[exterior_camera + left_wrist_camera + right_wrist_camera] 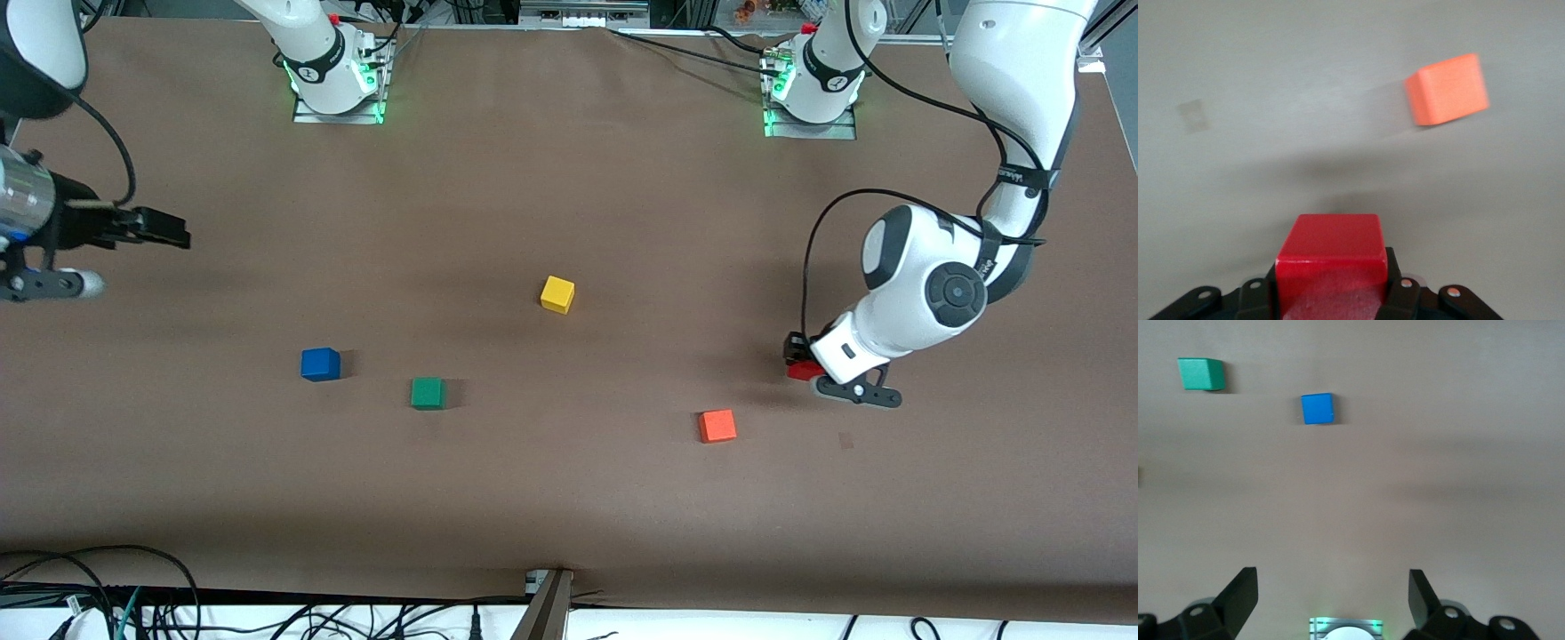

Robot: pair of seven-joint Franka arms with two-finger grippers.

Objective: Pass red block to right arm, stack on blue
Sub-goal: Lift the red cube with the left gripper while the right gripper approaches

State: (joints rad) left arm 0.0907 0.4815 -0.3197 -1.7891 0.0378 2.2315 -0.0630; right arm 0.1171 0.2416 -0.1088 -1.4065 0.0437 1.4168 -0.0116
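Observation:
My left gripper (pixel 797 363) is shut on the red block (pixel 805 371), held above the table toward the left arm's end. In the left wrist view the red block (pixel 1331 257) fills the space between the black fingers (pixel 1401 297), with the left gripper (pixel 1331 293) pressed against both of its sides. The blue cube (pixel 320 364) sits on the brown table toward the right arm's end, and shows as the blue cube (pixel 1317 409) in the right wrist view. My right gripper (pixel 169 229) hangs open over the right arm's end of the table. Nothing lies between the right gripper (pixel 1331 587) fingers.
An orange-red cube (pixel 717 426) lies close to the left gripper, nearer the front camera, also seen as the orange-red cube (pixel 1447 89). A green cube (pixel 428 393) sits beside the blue one. A yellow cube (pixel 557 294) rests mid-table. Cables run along the table's front edge (pixel 551 587).

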